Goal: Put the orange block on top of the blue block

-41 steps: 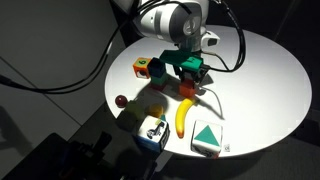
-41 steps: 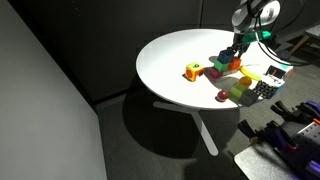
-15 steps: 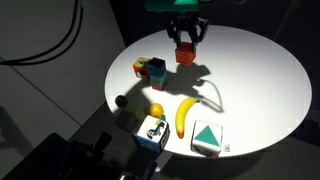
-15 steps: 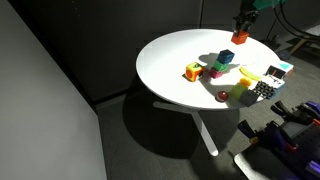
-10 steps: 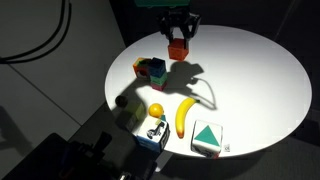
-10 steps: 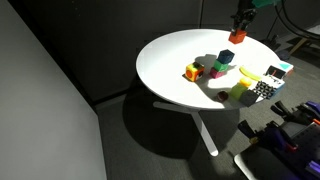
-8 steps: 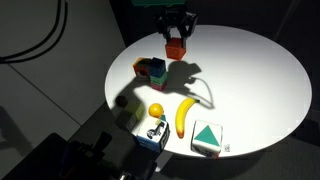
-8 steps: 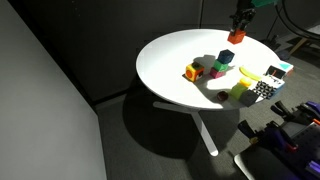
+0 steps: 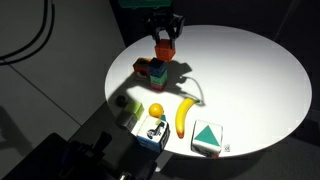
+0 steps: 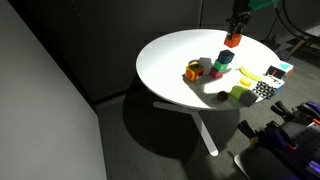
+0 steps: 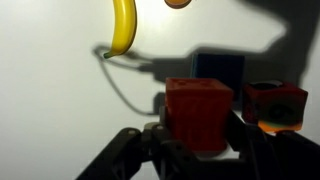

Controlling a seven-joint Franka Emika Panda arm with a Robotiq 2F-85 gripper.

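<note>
So gripper [image 9: 164, 39] clamped on orange block [image 9: 163, 49], hovering high just far-side of blue block [image 9: 156, 70], prob clearance b4 stacking.

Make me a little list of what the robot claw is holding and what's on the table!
In the claw: small orange-red cube, gripped by the claw, up off the table
Blue block: small blue-sided cube, sitting on a green block
Also on table: yellow banana, white box with green triangle
Stacked yet: no
</note>
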